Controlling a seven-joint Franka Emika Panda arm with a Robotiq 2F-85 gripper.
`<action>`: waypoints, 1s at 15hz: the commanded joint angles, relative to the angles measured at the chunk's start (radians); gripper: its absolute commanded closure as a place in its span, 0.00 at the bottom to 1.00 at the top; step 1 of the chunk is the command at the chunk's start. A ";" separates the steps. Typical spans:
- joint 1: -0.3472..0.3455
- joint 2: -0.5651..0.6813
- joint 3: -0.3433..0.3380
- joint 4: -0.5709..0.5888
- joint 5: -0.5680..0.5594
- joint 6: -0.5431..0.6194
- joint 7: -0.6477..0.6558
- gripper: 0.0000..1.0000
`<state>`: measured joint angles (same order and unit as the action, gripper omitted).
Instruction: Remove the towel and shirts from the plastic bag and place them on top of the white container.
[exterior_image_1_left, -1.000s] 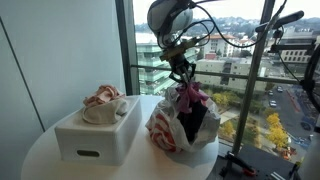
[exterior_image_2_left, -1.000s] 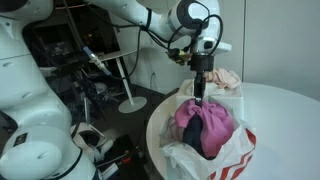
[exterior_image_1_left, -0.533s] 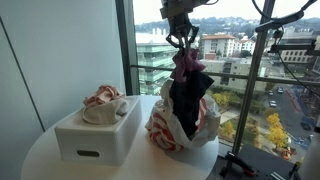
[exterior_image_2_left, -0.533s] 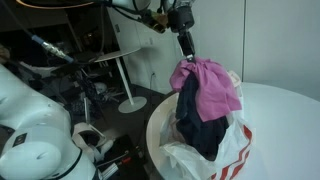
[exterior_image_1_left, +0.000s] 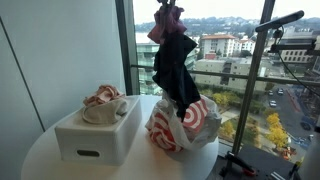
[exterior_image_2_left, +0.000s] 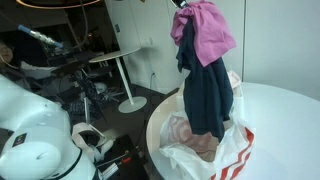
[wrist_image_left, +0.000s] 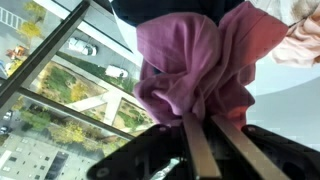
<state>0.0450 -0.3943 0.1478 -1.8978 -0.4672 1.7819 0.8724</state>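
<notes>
My gripper is shut on a bunched magenta pink shirt, high above the table and almost out of the top of both exterior views. The magenta shirt hangs from it, with a dark near-black shirt trailing below; the dark shirt's lower end reaches the mouth of the plastic bag. The bag, white with red rings, stands open on the round table. To its side, the white container carries a pink and white shirt and the pale towel on its lid.
The round white table stands against tall windows with a vertical window frame behind the container. A stand with a boom rises at the far side. My own white robot body and a small side table fill the room side.
The gripper has risen steeply, drawing the magenta and dark shirts up out of the bag until they hang almost full length. The cloths on the container have not moved.
</notes>
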 joint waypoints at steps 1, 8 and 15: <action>-0.030 0.088 0.070 0.157 -0.100 0.090 0.005 0.90; 0.029 0.315 0.190 0.449 -0.330 0.140 0.053 0.90; 0.161 0.533 0.161 0.619 -0.307 0.268 -0.018 0.90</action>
<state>0.1666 0.0310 0.3430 -1.3889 -0.8056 1.9871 0.9118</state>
